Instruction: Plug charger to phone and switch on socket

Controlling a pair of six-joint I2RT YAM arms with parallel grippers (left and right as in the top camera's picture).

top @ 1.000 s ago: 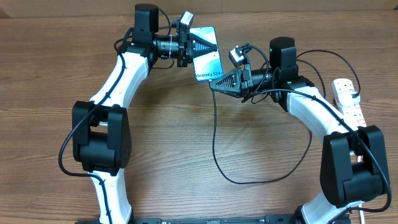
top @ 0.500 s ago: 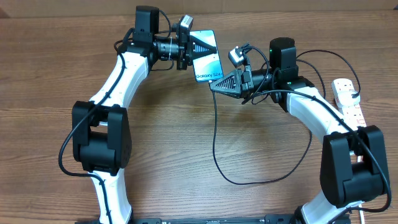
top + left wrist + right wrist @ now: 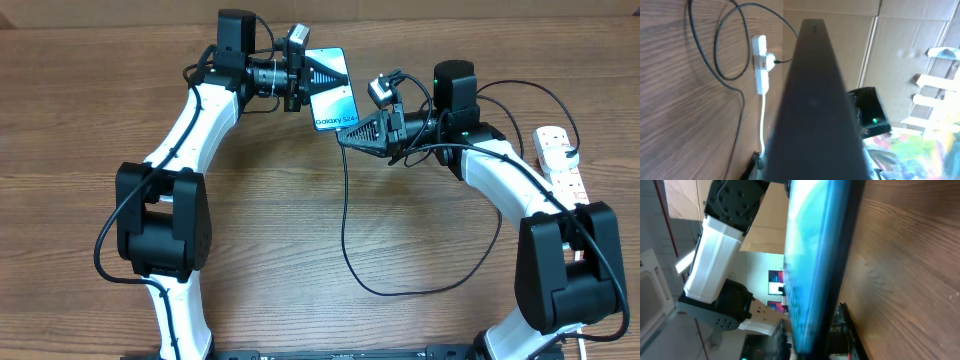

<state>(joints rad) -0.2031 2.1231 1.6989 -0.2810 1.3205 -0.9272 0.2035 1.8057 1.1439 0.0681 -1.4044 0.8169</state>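
Observation:
The phone [image 3: 336, 102], with a blue screen and a white "Galaxy" band, is held off the table at the back centre. My left gripper [image 3: 335, 74] is shut on its far end. My right gripper [image 3: 346, 138] is starting to open on the free end of the charger [image 3: 343, 215], right at the phone's Galaxy end. The connector tip is hidden between the fingers and the phone. The black cable loops down and back to the socket [image 3: 558, 158] at the right edge. In the left wrist view the phone's dark back [image 3: 815, 110] fills the centre. In the right wrist view its screen [image 3: 812, 255] shows edge-on.
The left wrist view shows the socket [image 3: 760, 60] with its white cord and the looped black cable [image 3: 717, 55] on the wooden table. The right arm's own cables arch over the table near the socket.
My right gripper has started to open at the phone's Galaxy end. The left arm and the phone have hardly moved.

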